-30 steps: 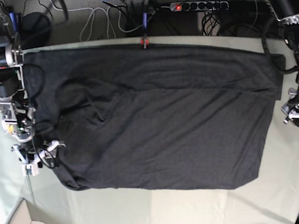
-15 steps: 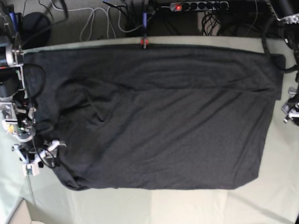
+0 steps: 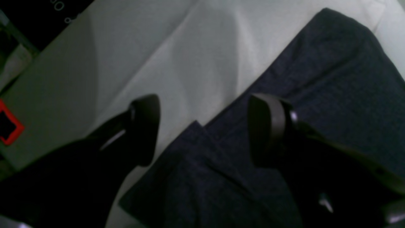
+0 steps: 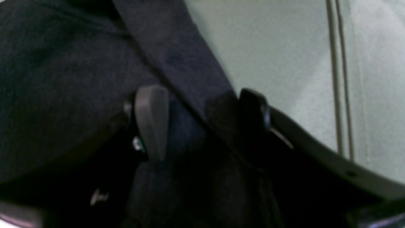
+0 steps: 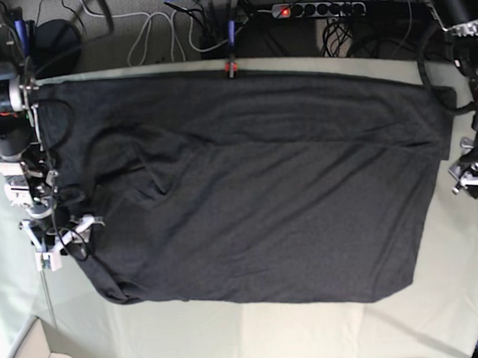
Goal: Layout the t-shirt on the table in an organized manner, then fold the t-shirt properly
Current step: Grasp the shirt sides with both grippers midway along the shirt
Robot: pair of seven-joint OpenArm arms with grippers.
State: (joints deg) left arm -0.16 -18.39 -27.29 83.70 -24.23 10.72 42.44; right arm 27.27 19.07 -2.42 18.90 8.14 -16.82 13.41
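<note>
So your t-shirt [image 5: 248,186] is spread dark and mostly flat across the middle of the table [image 5: 321,332] in the base view, reaching nearly from the left edge to the right. There are some wrinkles toward its left half and a rumpled corner at lower left.

Left gripper [image 3: 202,129] sits at the right edge of the base frame. Its fingers [image 3: 145,126] are spread wide, straddling a corner of the shirt, nothing pinched. One finger is over bare table cloth, the other over fabric.

Right gripper [image 4: 199,123] is at the left edge, also spread, with a folded band of the shirt's edge running between the fingers. Looks to me like it isn't clamped on it yet, but it's blurry.

What I'd watch:
- If you close here, the left one may catch only a sliver of the corner and it'll slip out when you lift.
- The right one could grab two layers at once, since the edge is doubled over there, and drag the wrinkles worse.

Hard to tell: which end is the collar, where the sleeves are, and no print shows. Only the near fingers in the right wrist view are out of focus.
</note>
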